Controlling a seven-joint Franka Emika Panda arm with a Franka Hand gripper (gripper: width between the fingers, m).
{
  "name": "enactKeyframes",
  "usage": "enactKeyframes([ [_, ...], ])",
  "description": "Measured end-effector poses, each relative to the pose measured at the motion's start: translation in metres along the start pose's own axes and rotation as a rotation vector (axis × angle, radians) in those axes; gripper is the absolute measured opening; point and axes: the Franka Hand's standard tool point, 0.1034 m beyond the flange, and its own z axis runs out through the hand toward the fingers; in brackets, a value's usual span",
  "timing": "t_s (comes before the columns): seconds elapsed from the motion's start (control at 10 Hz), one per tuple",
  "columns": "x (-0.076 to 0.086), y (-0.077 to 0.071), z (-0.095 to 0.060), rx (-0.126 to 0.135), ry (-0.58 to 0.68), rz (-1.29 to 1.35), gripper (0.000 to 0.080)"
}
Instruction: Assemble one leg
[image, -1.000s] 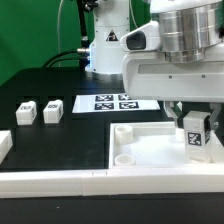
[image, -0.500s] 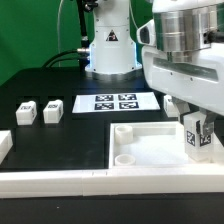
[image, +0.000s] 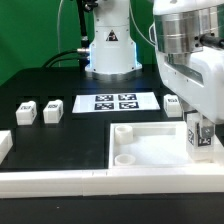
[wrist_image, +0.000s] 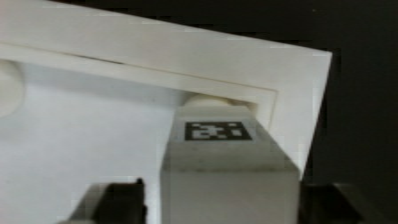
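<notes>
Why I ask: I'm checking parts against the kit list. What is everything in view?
leg between the fingers: one, white with a black-and-white tag, over the tray's corner at the exterior view's right.
loose legs: two, white, tagged, side by side on the table at the exterior view's left.
tagged block: one, white, by the marker board's right end; probably another leg.
tray: one, white, front middle, round corner sockets.
marker board: one, white, four tags, behind the tray.
long rail: one, white, along the front.
edge piece: one, white, cut off at the left.
table: black.
robot base: white, at the back.
fingers: two, dark, opening around the leg between them.
</notes>
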Motion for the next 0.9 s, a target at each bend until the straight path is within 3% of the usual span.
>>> enactKeyframes([
  [0.1,-0.0053,0.0006,0.0020,-0.004,0.000,-0.052,0.0547],
  [0.2,-0.0066,0.0008,0.0025,-0.005,0.000,-0.176,0.0628],
  [0.5,-0.0086,0.0006,0.0017,-0.019,-0.004,-0.557,0.0645],
  [0.7,-0.0014,-0.0037,0.0003,-0.019,-0.007,-0.809,0.0649],
  [0.9,-0.0027,-0.0049,-0.0005,-0.036,0.017,-1.077,0.0649],
])
